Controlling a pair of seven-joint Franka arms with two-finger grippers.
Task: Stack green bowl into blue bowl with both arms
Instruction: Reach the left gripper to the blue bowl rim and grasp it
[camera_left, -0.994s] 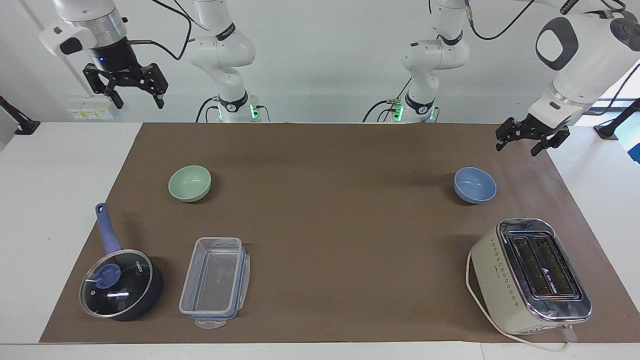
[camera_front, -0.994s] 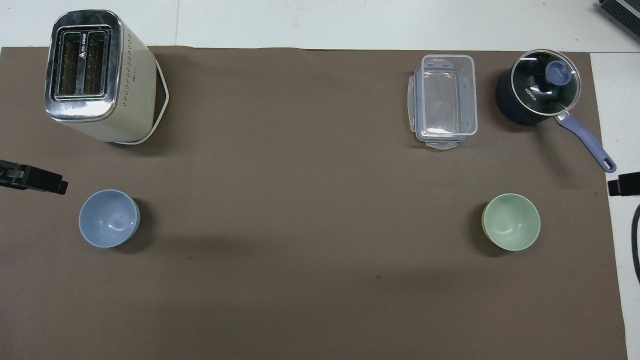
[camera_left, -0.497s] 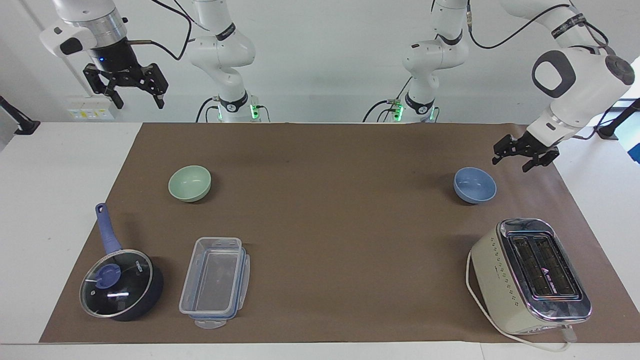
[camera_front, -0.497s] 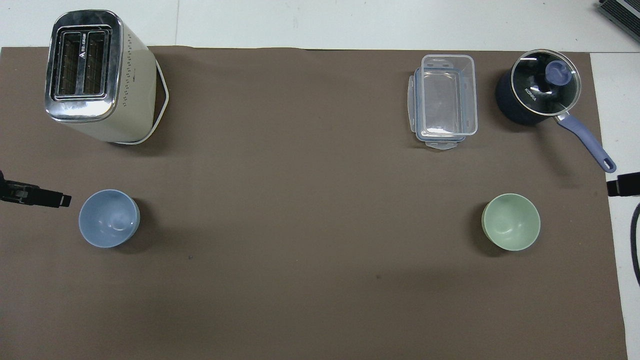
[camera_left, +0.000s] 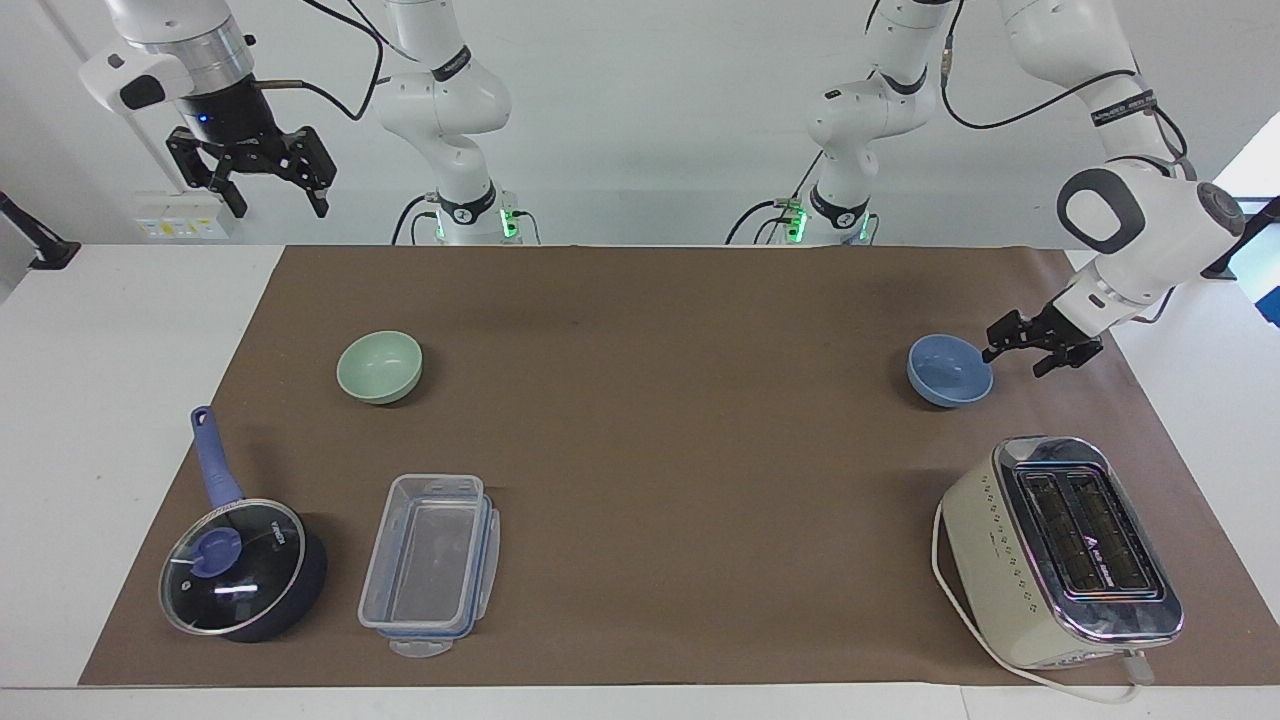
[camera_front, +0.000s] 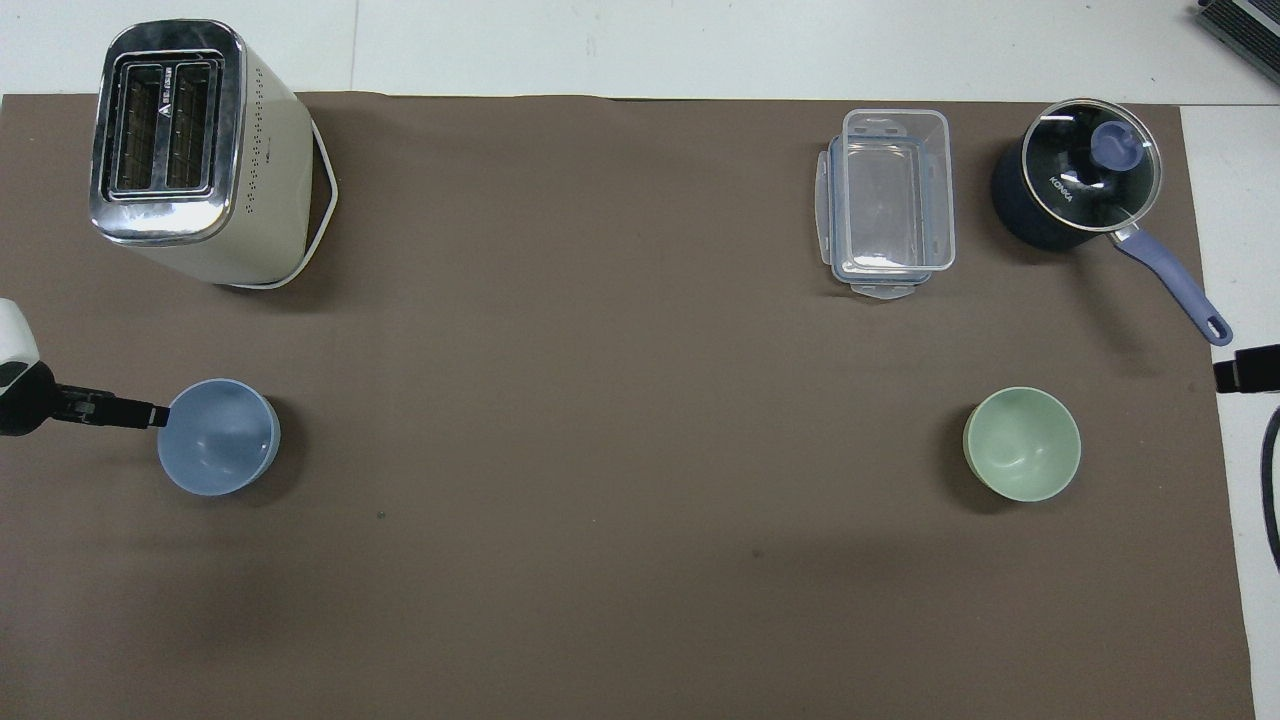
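Nothing is stacked yet: left gripper (camera_left: 1030, 350), jaws open, sits at the blue bowl's (camera_left: 948, 372) rim; right gripper (camera_left: 252, 170) waits, jaws open, green bowl (camera_left: 379, 366) untouched.

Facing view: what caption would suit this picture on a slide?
Left gripper reaches the blue bowl's rim; right gripper waits raised, green bowl untouched.
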